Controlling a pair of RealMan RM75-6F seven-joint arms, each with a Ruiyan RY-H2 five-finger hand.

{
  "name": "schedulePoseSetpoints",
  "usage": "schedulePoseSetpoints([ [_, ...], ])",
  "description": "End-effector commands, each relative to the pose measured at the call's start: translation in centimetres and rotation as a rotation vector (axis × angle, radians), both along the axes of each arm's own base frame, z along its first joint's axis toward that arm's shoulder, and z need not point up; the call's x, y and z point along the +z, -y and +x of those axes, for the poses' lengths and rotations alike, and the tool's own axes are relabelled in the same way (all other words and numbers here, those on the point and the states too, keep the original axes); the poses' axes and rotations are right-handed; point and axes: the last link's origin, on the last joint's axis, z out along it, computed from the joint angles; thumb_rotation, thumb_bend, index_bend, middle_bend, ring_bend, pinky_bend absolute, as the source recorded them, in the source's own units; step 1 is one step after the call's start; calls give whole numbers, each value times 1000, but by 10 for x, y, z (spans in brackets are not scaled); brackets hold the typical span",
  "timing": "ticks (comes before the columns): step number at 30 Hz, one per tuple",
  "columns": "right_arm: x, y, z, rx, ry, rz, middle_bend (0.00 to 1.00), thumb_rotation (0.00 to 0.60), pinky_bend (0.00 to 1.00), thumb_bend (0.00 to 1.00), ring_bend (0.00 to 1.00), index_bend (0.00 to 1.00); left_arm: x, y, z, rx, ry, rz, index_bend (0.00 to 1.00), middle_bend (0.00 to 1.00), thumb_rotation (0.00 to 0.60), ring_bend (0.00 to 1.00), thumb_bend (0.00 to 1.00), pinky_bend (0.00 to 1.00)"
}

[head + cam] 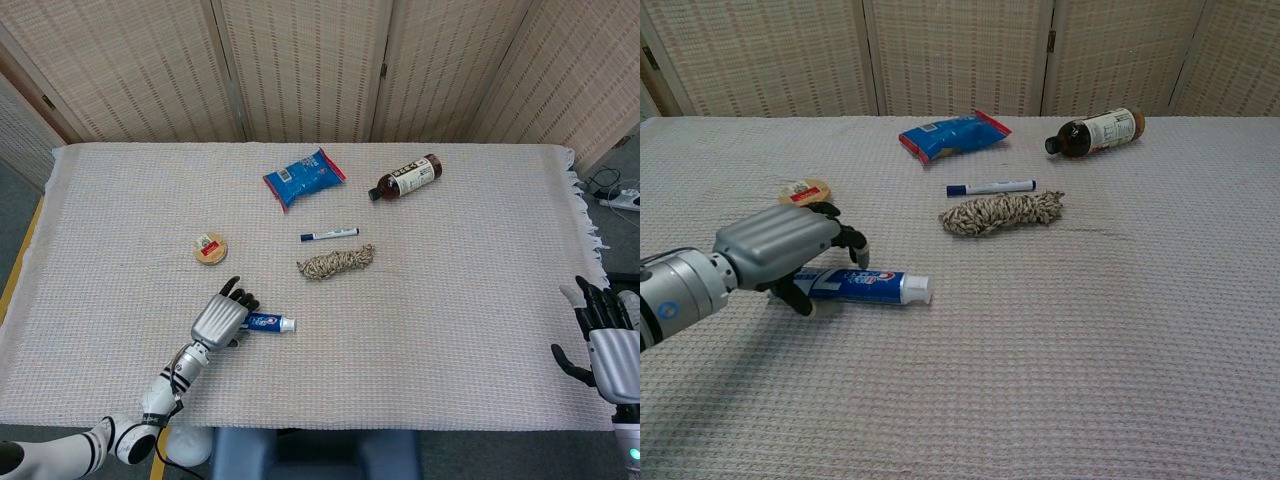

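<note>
- Right now your left robot hand (790, 250) is arching over the flat tail end of the toothpaste tube (865, 286), fingers curling down past its far side and thumb sitting on its near side; you are not yet clamping it, so the hand is holding nothing.
- Likely trouble: closing on the thin crimped end could be letting the tube pivot or slide out, since the heavier capped end is lying beyond the fingertips, toward the robot's right.
- Pressing down too hard could be dragging the woven cloth on the tabletop (450, 330) and nudging the tube away.
- The tube is looking blue and white with red lettering, white cap on, lying flat and lengthwise just under the fingers.
- Your right robot hand (607, 345) is idling well apart at the tabletop's edge, fingers spread and grasping nothing.
</note>
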Motion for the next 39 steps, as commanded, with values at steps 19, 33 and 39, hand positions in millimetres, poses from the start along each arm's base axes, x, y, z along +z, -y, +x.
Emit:
schedulePoseSetpoints([
  [19, 0, -1, 1, -3, -4, -2, 0, 600, 0, 376, 29, 0, 4, -7, 4, 6, 157, 7, 683, 677, 600, 562, 372, 312],
  [33, -13, 22, 50, 221, -29, 85, 3, 600, 0, 376, 36, 0, 50, -4, 33, -79, 362, -2, 785, 809, 600, 707, 435, 549],
  [39, -36, 40, 99, 411, -24, 183, 14, 600, 0, 376, 40, 0, 69, 7, 60, -124, 417, -32, 785, 810, 600, 707, 484, 549],
])
